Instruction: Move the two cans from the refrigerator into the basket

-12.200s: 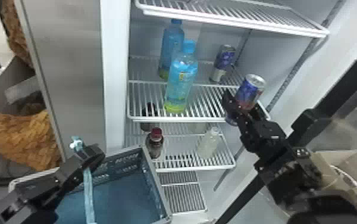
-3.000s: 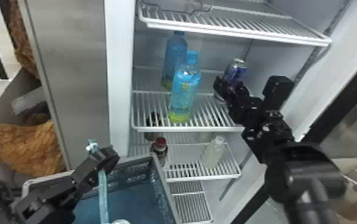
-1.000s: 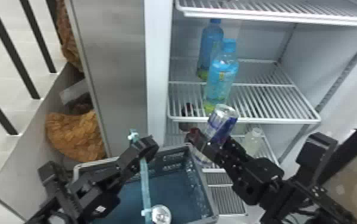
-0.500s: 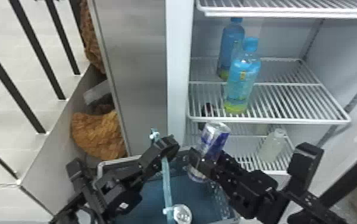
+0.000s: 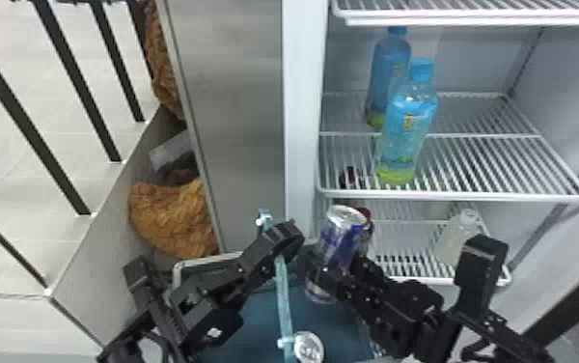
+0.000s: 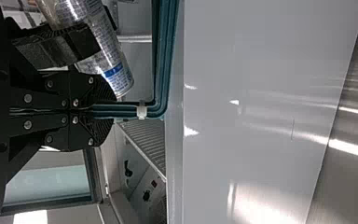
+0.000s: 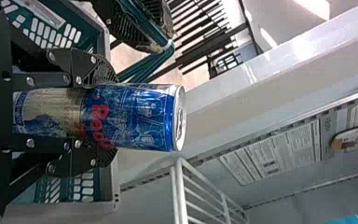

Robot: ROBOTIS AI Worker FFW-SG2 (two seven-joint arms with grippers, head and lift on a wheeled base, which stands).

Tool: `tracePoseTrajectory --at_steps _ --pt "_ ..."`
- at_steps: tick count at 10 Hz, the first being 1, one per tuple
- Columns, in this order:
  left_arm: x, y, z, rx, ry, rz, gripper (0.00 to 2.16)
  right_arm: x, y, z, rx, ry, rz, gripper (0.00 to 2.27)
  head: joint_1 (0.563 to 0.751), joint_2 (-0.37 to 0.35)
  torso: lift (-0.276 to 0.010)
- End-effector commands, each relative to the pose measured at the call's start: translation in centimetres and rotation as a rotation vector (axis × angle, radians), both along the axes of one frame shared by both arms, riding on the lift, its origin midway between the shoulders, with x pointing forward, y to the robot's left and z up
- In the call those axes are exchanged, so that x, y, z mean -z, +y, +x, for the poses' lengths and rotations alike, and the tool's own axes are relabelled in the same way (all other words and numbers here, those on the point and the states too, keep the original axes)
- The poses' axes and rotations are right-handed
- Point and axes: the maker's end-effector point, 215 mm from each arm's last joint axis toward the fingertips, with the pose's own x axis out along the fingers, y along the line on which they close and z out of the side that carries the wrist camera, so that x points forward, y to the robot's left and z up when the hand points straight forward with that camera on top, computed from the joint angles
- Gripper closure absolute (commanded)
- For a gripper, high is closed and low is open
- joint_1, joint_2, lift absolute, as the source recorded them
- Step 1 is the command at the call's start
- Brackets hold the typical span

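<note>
The white refrigerator (image 5: 303, 120) takes up the right-hand part of the head view, a grey panel (image 5: 240, 120) standing to the left of its frame. Inside are wire shelves, one (image 5: 491, 195) at mid height and another (image 5: 399, 280) lower down.

The basket (image 5: 255, 314), blue-green inside, sits in front of the refrigerator at the bottom of the head view, its handle (image 5: 283, 299) raised across the opening. Farther left is a run of black railings (image 5: 28, 120).

Both arms reach in over the basket. The left claw (image 5: 293, 236) is narrow, pinched onto the handle. The right claw (image 5: 322, 265) holds a can, gripped around its side.

To the left of the grey panel lies a brown, rough-textured thing (image 5: 172, 217). Two blue-capped bottles stand on the mid shelf, one (image 5: 406, 135) in front of the other (image 5: 390, 72). A pale bottle (image 5: 455, 236) stands on the lower shelf; a red cap (image 5: 366, 215) peeks out behind the held can.

Of the task's two cans, the blue and silver can (image 5: 344, 236) is in the right claw, tilted, its lower end seen against the basket's inside, near the left claw. The other can (image 5: 309, 346) is in the basket, just beside the handle, its round silver end showing.
</note>
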Motion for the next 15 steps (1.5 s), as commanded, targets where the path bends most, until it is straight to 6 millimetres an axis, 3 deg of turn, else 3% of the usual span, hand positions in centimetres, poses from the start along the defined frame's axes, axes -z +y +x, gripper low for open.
tracePoseTrajectory --at_steps 1,3,5,7,9,13,15 --pt "0.0 0.0 0.0 0.0 0.0 0.0 1.2 0.1 0.3 0.1 -0.011 -0.002 0.001 0.58 0.695 0.028 -0.035" --pt "0.0 0.1 0.1 -0.003 0.0 0.0 1.2 0.0 0.1 0.0 -0.005 0.0 0.01 0.26 0.695 0.033 -0.035" --pt "0.1 0.1 -0.1 -0.003 0.004 -0.002 1.2 -0.7 -1.2 0.7 0.025 -0.031 0.014 0.16 0.695 0.031 -0.035" --pt "0.4 0.3 -0.3 -0.007 0.014 -0.004 1.2 -1.6 -5.6 1.8 0.117 -0.096 -0.022 0.16 0.695 0.015 -0.035" --pt "0.7 0.4 -0.4 -0.011 0.021 -0.004 1.2 -2.1 -11.6 2.1 0.237 -0.17 -0.073 0.16 0.695 -0.053 -0.035" --pt "1.6 0.9 -0.9 -0.023 0.042 0.001 1.2 -2.6 -21.3 -0.5 0.384 -0.215 -0.231 0.16 0.695 -0.202 -0.035" --pt "2.1 1.2 -1.1 -0.029 0.055 0.002 1.2 -2.5 -22.9 -2.6 0.394 -0.216 -0.261 0.16 0.695 -0.271 -0.035"
